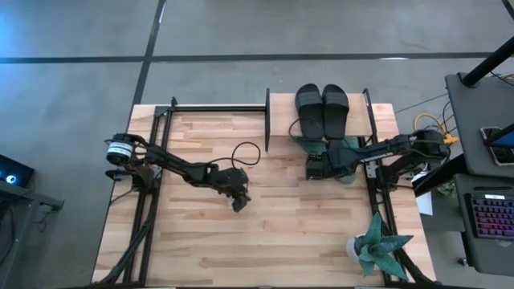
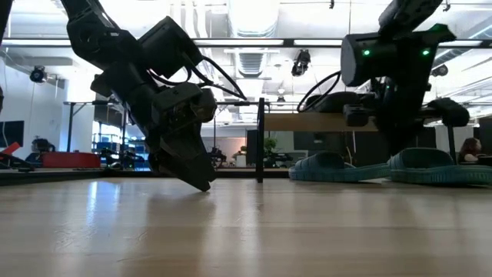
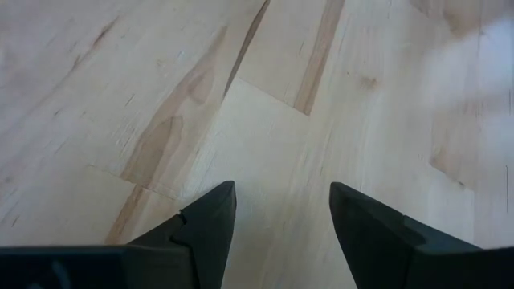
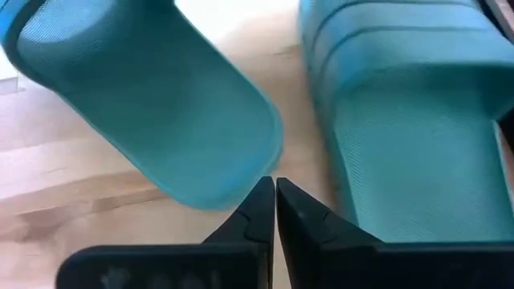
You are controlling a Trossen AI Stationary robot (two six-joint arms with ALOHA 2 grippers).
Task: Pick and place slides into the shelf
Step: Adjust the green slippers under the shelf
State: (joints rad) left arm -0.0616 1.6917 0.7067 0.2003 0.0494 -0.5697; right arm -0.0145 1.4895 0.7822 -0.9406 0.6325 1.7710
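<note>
The black slides (image 1: pixel 322 109) lie side by side on the top board of the shelf (image 1: pixel 279 103), at the far right of the tabletop (image 1: pixel 209 241). The teal slides (image 2: pixel 384 166) lie under that board on the tabletop, one just beside the other. The right claw (image 4: pixel 275 201) hangs low over them with its fingers together, holding nothing; its tips sit between the two teal slides. The right arm covers most of that pair from above. The left claw (image 3: pixel 281 213) points down at bare wood near the tabletop's middle, fingers apart and empty. A teal spiky plant (image 1: pixel 377 247) stands at the near right corner.
</note>
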